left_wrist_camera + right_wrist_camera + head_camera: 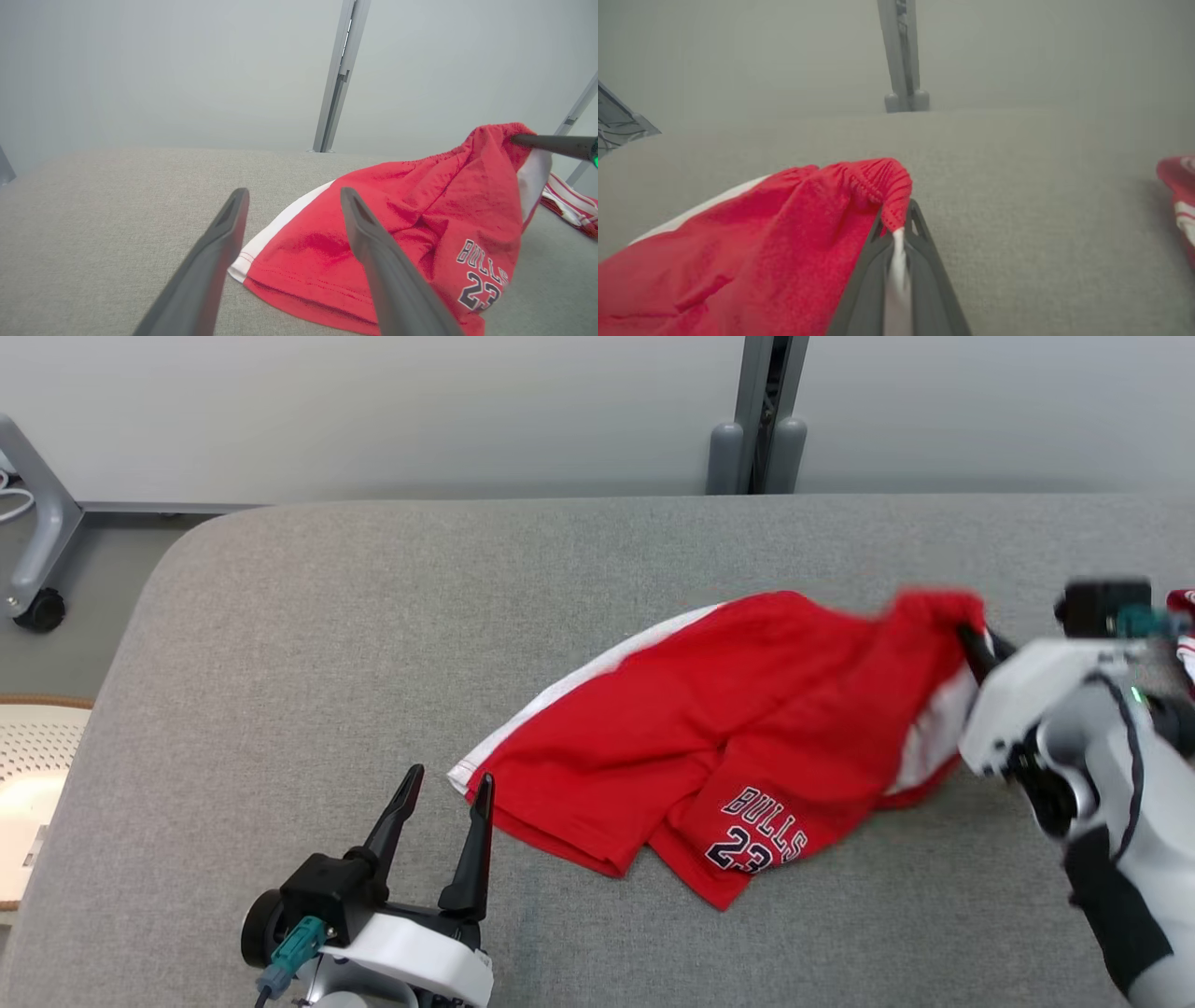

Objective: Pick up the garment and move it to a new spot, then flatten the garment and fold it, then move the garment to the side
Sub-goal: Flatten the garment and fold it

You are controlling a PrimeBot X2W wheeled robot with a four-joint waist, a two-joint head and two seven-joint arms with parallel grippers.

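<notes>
Red garment (728, 747), shorts with a white side stripe, lay on the grey padded table (280, 663), right of centre. Its long axis ran diagonally from the hem at near left to the waistband at far right. Right gripper (971, 639) was clamped tight on the waistband corner, which was lifted well off the surface while the rest stayed down and rumpled. Left gripper (450, 777) stood spread wide and empty, just beside the striped hem corner (contact could not be told). The hem lay ahead of its fingers and slightly to its right, so the left arm was judged the nearer for that end. A second red-and-white cloth (570, 205) lay apart at far right. A pale perforated object (28, 756) sat off the table's left edge; whether it was a basket, and what it held, could not be told.
</notes>
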